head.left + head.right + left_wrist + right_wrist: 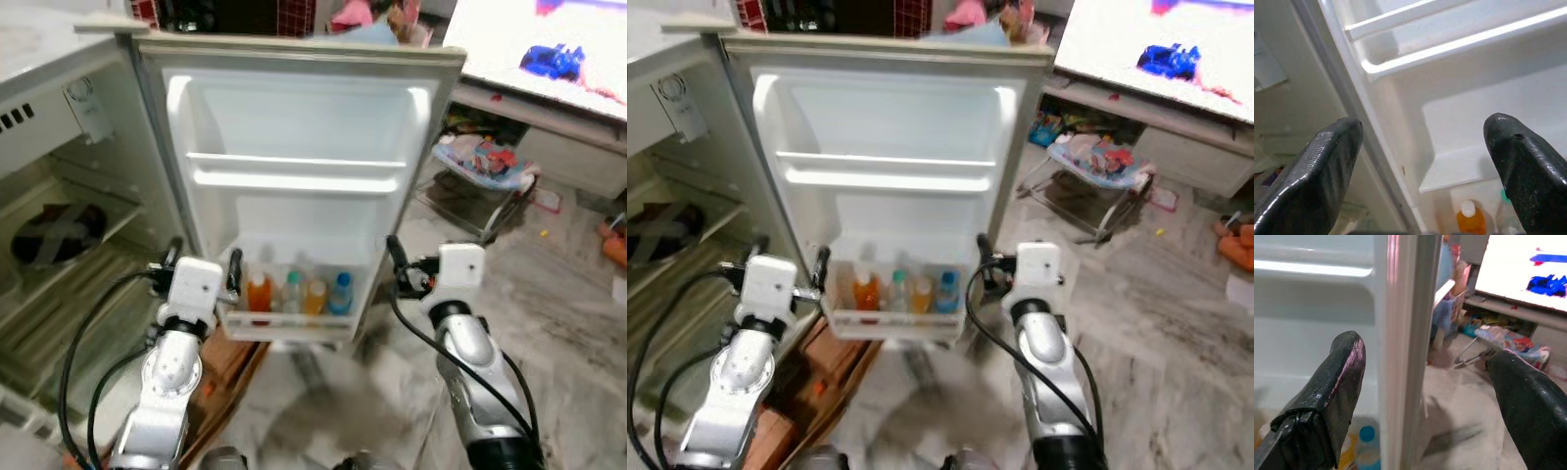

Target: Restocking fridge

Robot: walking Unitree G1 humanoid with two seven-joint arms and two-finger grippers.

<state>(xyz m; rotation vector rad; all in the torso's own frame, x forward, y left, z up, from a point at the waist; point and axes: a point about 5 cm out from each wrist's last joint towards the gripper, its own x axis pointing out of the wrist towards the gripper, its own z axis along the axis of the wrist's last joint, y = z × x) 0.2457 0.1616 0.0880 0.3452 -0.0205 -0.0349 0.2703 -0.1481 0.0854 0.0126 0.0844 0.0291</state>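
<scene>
The left gripper (1422, 166) and right gripper (1425, 396) are both wide open and hold nothing, flanking the fridge door (299, 127) edges.

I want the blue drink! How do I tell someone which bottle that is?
Look at the open fridge door, then down to its bottom shelf, where four bottles stand in a row. The blue-capped bottle is the one at the right end, beside a yellowish one; the orange bottle is at the other end.
</scene>
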